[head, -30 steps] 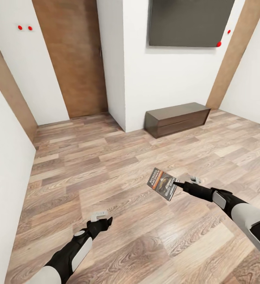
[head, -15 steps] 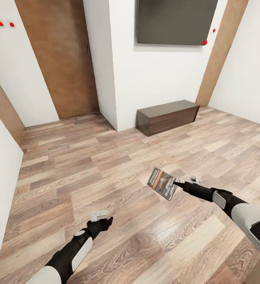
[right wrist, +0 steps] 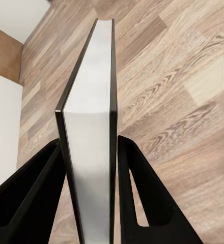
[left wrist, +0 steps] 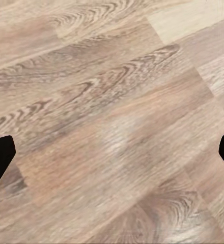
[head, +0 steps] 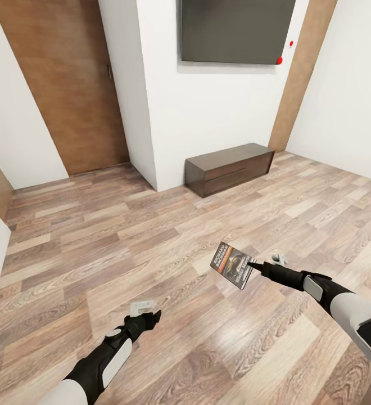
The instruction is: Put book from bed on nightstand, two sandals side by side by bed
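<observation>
The book [head: 234, 265] has a dark cover with an orange band, white lettering and a greyish picture; its page edges [right wrist: 91, 152] are pale grey. Beneath it, the floor [head: 152, 236] is brown-grey wood grain. Beyond it, the bench [head: 230, 169] is dark brown, the walls [head: 208, 112] white, the door [head: 62, 84] mid-brown and the wall screen [head: 236, 31] dark grey.

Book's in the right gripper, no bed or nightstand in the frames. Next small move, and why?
Probably keep turning the base to search, grip unchanged. The right gripper is shut on the book, whose page edge sits between its fingers. Ahead are only a lampless dark bench, a door and plank floor. The left gripper is open.
</observation>
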Robot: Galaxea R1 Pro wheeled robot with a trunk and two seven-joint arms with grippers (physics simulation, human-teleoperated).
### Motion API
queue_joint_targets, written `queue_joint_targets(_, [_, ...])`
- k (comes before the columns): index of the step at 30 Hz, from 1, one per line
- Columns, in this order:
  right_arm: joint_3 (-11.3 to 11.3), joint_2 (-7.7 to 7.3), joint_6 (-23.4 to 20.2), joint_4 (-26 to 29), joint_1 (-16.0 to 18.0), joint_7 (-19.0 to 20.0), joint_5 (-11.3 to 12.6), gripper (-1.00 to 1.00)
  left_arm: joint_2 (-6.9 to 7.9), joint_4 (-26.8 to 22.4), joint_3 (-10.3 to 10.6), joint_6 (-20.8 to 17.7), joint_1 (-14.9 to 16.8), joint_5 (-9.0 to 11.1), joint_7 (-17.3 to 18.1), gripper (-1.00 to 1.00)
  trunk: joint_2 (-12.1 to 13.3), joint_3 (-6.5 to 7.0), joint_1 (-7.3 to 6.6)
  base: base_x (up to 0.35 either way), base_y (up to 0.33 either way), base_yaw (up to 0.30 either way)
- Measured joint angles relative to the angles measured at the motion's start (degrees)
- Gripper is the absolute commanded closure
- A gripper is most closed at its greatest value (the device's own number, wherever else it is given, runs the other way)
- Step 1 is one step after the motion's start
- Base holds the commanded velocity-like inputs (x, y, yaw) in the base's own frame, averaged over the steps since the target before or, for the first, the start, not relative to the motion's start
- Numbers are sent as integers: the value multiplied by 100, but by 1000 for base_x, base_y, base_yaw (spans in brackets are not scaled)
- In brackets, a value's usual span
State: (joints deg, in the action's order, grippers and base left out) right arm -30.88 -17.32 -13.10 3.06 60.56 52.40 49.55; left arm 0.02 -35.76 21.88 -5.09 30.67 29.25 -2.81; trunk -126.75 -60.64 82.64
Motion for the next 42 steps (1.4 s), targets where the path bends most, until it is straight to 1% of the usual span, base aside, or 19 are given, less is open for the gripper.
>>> queue_joint_targets(13, [-26,0,1,-1,-5,7,-7,100,-5,23,4,-3,0,-5,0,-100,0,16,0,313,87,-268])
queue_joint_targets(19, [-21,-4,-3,-1,-6,7,-3,100,-53,-16,-7,25,0,13,1,-100,0,52,0,68,15,-216])
queue_joint_targets(22, [-21,-7,-2,-1,-6,7,-4,100,-54,2,-8,8,-4,29,-4,-100,0,73,0,11,2,-205])
queue_joint_targets(23, [-27,-8,-3,-1,-6,7,-7,100,-53,16,-8,-1,-5,35,-6,-100,38,98,-21,1,0,-203])
queue_joint_targets(24, [3,-8,-5,0,-5,7,-3,100,-47,37,-9,-17,-8,26,0,-100,40,106,-22,1,0,-203])
queue_joint_targets(35, [-7,-9,-4,-1,-5,-1,-8,100,-20,128,-9,-11,-9,14,0,-100,40,186,-22,0,0,-196])
queue_joint_targets(39, [31,-3,-7,1,-8,-7,3,100,-3,137,-5,-13,-9,4,-14,-100,40,221,-22,6,0,-48])
queue_joint_targets(41, [-2,-2,-4,0,-4,-8,-5,100,5,138,12,-24,-9,3,-3,-100,40,239,-22,244,0,-3])
queue_joint_targets(42, [22,-3,-4,1,-4,-9,1,100,6,138,14,-28,-9,5,-1,-100,40,248,-22,289,0,-1])
